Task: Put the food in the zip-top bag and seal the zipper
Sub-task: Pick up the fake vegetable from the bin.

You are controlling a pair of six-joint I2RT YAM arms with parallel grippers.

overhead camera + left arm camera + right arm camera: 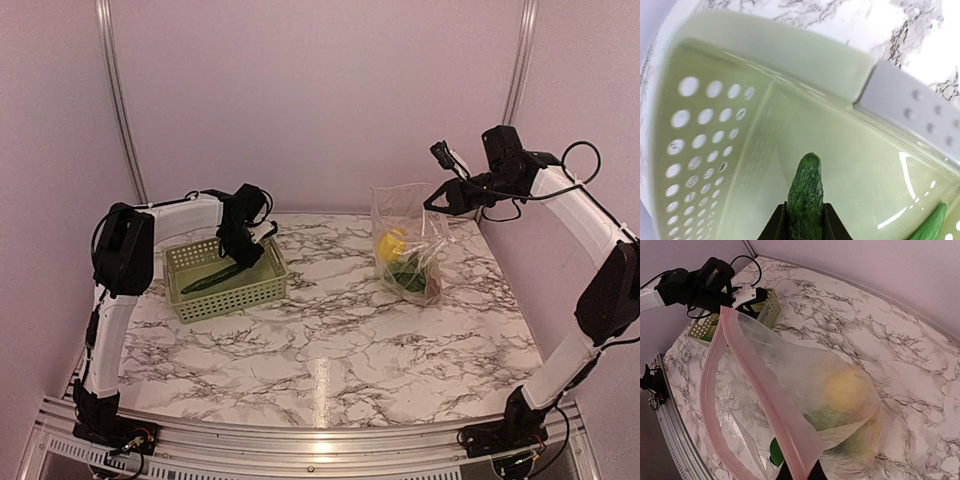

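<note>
Left arm: folded, wrist dipping into basket
Left pincer: narrow, clamped on cucumber
Right arm: raised, reaching inward
Right pincer: closed, pinching zipper; bag upright on counter

One light green basket, one dark cucumber in it, one more green piece nearby, one clear zip-top bag, one yellow lemon plainly inside, other bagged pieces too jumbled to count, one marble desk

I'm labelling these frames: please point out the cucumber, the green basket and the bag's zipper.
cucumber (805,197): left wrist view, middle of its bumpy body.
basket (235,298): top external view, its near perforated wall.
zipper (769,390): right wrist view, midway along the pink strip.
</note>
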